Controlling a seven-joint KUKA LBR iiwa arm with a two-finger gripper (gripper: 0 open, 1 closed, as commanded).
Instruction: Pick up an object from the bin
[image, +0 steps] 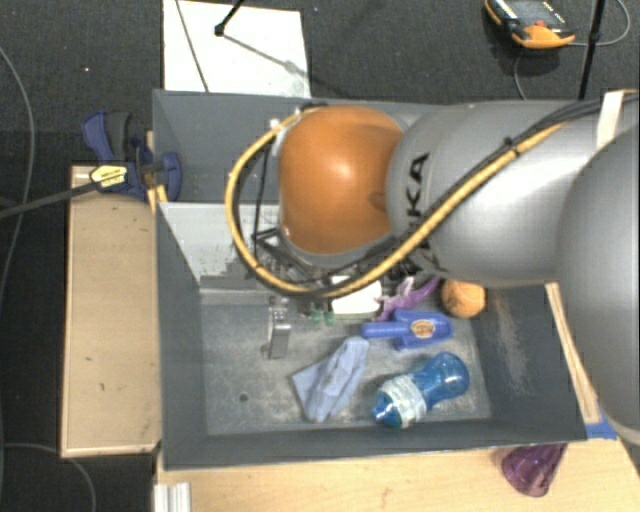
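The pincer (277, 338) hangs low in the left middle part of the grey metal bin (185, 300), under the orange cover (330, 180) of the arm's wrist. It is just above a bare part of the bin floor. I cannot tell if it is spread or pressed together, and nothing can be seen in it.

The thing nearest to it is a pale blue-grey folded cloth (330, 378). It lies on the floor a little to the right of the pincer and nearer to the front wall, apart from the pincer. To the right of the cloth, a blue bottle with a white label (420, 387) lies on its side. Behind the bottle is a blue toy piece with an orange mark (408, 328), and farther back a purple toy (415, 293), partly hidden by the arm. An orange ball (463, 298) sits at the right, just beside the purple toy. A white flat thing (355, 300) shows under the wrist.

The bin floor is dull grey metal with pale scratches and dusty spots. Around the bin the room floor (60, 90) is dark and rough like carpet, with thin black cables on it. At the far right an orange and black device (530, 22) lies on this floor.
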